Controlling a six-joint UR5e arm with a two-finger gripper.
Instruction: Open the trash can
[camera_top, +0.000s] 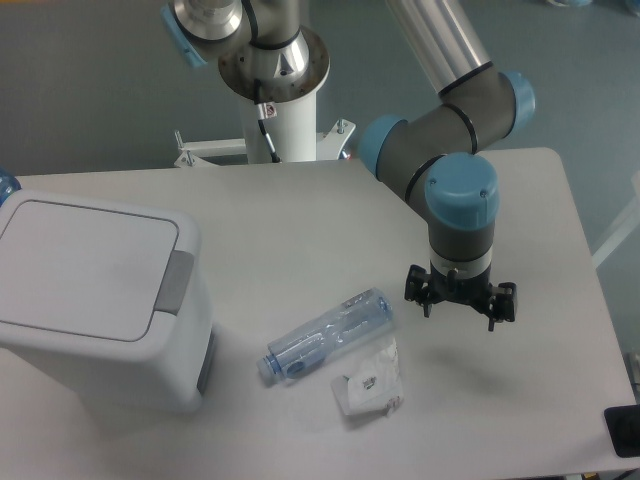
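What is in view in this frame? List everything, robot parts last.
trash can: one, white with a grey push tab, left side of the table, lid shut
plastic bottle: one, clear with a bluish tint, lying on its side in the middle of the table, right of the trash can
crumpled wrapper: one, white and clear, just below and right of the bottle
table: one, light grey, under everything
dark object: one, black, cut off at the lower right edge
blue object: one, partly visible at the left edge behind the trash can
robot arm: one, grey with light blue joint caps, reaching in from the top
end effector: one, black, above the table right of the bottle, holding nothing, fingers spread
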